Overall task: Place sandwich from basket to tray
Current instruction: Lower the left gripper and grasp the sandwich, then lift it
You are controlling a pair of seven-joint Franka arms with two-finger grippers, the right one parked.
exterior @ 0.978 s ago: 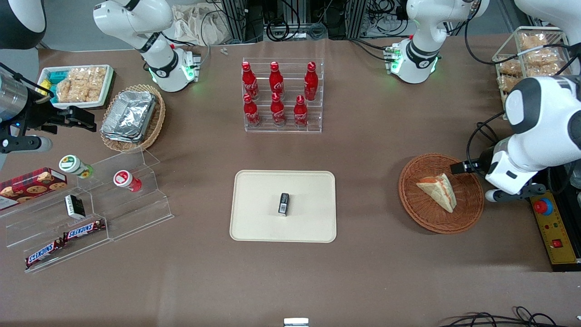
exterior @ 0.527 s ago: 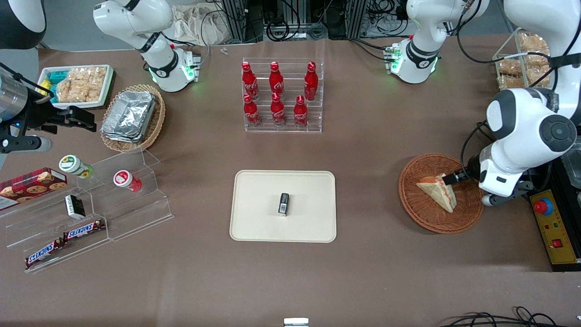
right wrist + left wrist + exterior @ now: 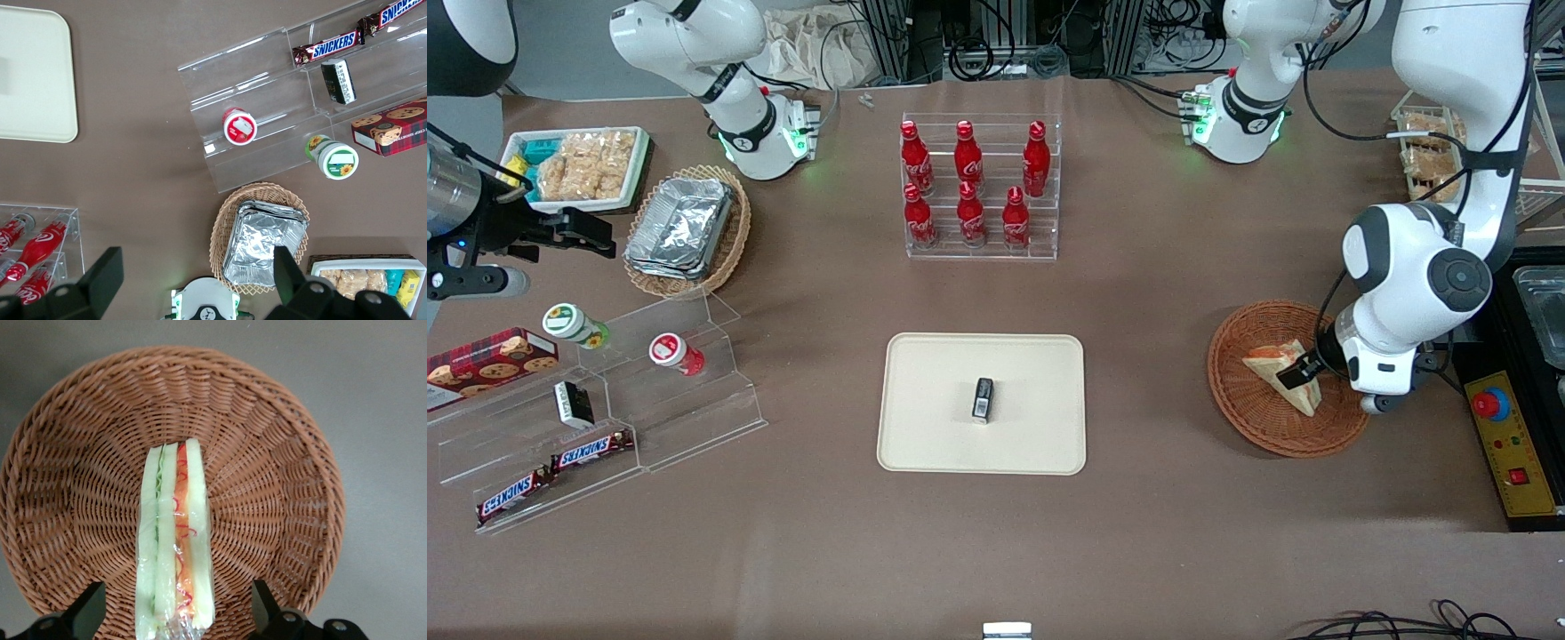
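The sandwich [image 3: 1270,365], a wrapped white-bread wedge with red, orange and green filling, lies in the round reddish-brown wicker basket [image 3: 1254,422] toward the working arm's end of the table. My gripper [image 3: 1295,374] hangs low over the wedge's wide end and stands open. In the left wrist view the sandwich [image 3: 175,540] runs lengthwise between the two dark fingertips [image 3: 265,599], one on each side and neither touching it, with the basket [image 3: 280,487] beneath. The cream tray [image 3: 934,436] lies mid-table, away from the basket.
A small black packet [image 3: 983,398] stands on the tray. An acrylic rack of red bottles [image 3: 978,191] is farther from the camera. A stepped acrylic shelf [image 3: 694,400] with snacks and a tan basket of foil trays [image 3: 685,229] lie toward the parked arm's end. A red button box [image 3: 1507,436] sits beside the basket.
The working arm has swung in over the basket and lowered. Its gripper went from the basket's rim to a position above the sandwich. The sandwich has not moved.
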